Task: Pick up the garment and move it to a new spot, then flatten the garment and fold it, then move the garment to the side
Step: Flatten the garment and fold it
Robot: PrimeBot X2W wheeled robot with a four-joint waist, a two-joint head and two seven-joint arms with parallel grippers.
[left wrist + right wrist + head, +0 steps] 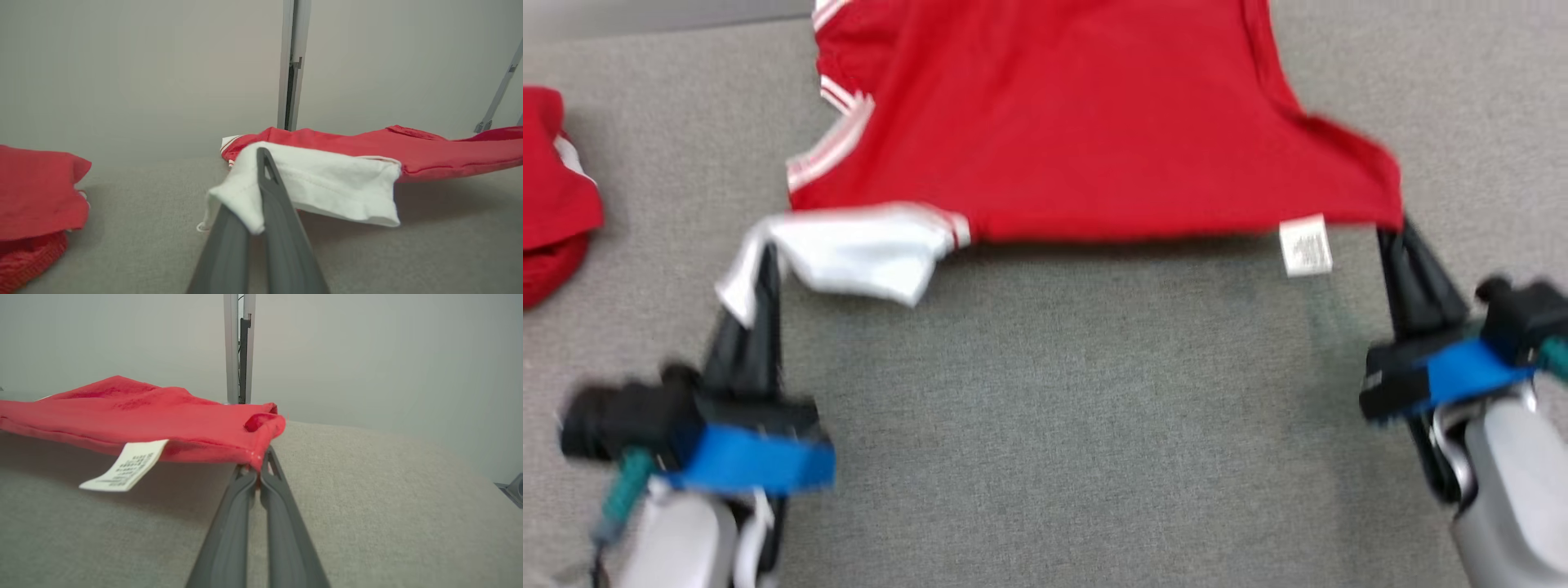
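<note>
Garment [1094, 122], left claw [766, 253] clamped on its white edge, right claw [1390, 233] clamped on its red corner.

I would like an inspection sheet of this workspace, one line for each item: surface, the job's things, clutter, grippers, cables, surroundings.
surface: grey fabric-covered surface, flat.
job's things: red garment with white stripes, its near edge lifted off the surface; white part at its left corner; care label hangs from the near edge.
clutter: pile of red cloth at the far left.
grippers: left gripper shut on the white part; right gripper shut on the garment's red corner.
cables: teal cable at the left wrist, another at the right wrist, both blurred.
surroundings: pale wall and metal post behind the surface.
</note>
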